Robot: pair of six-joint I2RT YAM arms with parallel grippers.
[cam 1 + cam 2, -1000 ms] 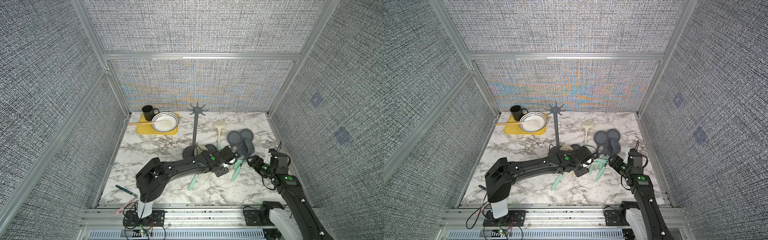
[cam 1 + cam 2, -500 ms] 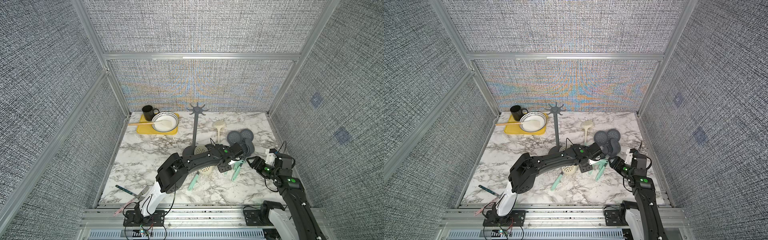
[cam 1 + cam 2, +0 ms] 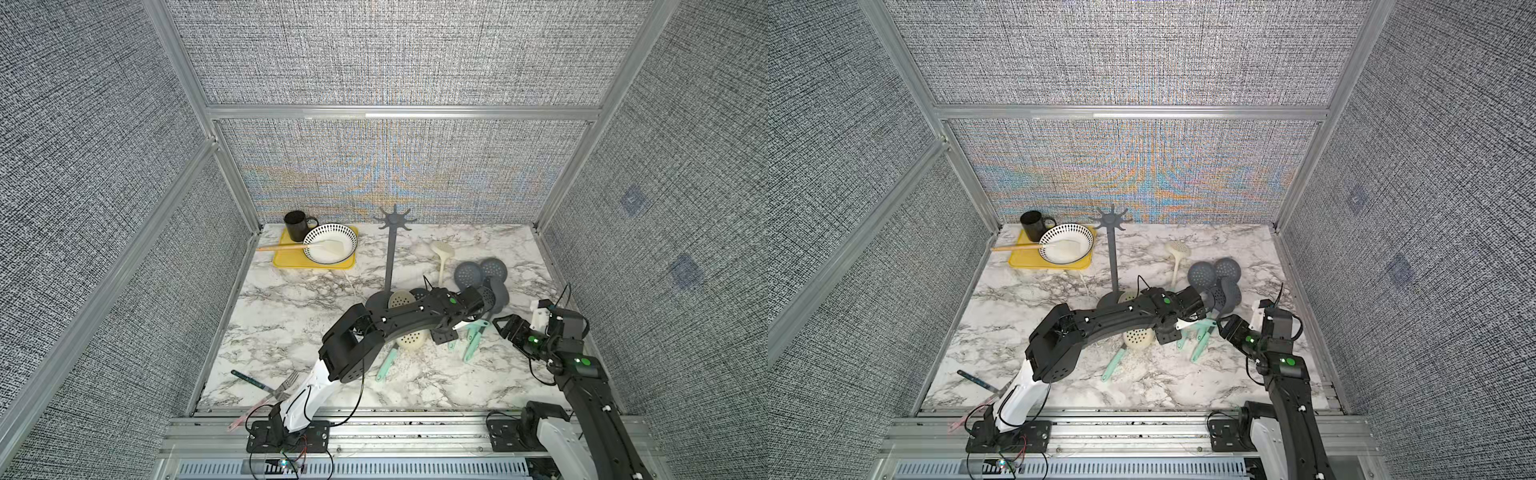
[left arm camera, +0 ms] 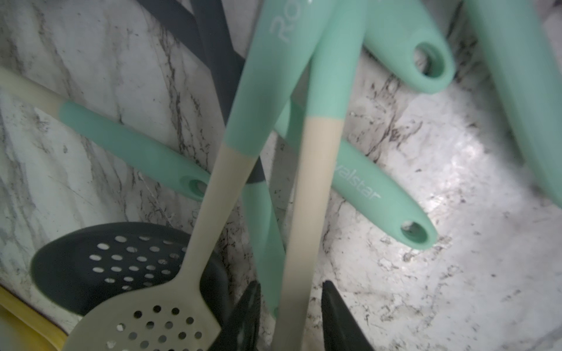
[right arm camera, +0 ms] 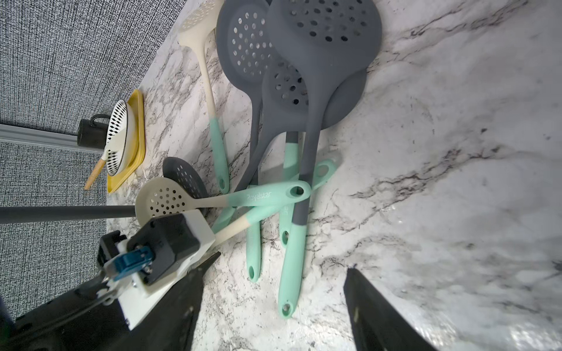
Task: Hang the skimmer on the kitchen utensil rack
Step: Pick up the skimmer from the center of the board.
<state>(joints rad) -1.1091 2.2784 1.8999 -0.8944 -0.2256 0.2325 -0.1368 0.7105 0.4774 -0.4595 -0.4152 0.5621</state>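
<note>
While the left gripper (image 4: 290, 317) is sitting low over the tangle, its fingers (image 4: 243, 316) are straddling the cream shaft of one skimmer (image 4: 319, 146), down near the head end. I'm seeing a sliver of marble on either side of that shaft in the left wrist view, so I honestly can't tell if it's pinching or just bracketing it. Grabbing there is making sense to me: it's leaving the mint grip and what looks like its hanging hole (image 5: 324, 168) sticking out free for a hook.

That shaft is crossing a second cream one (image 5: 164, 197) and the mint ends of the grey skimmers (image 3: 482, 274), so I'm guessing a quick lift is going to drag neighbours along.

The right gripper (image 5: 284, 263) is hovering just beside the pile with its jaws spread wide and nothing between them, probably waiting to steady things.

The kitchen utensil rack (image 3: 390, 257) is standing upright on the marble tabletop (image 3: 291, 332), base just beside the left arm's wrist, hooks bare and well above everything. So the skimmer is sitting down between the rack base and the right gripper, not hung yet.
</note>
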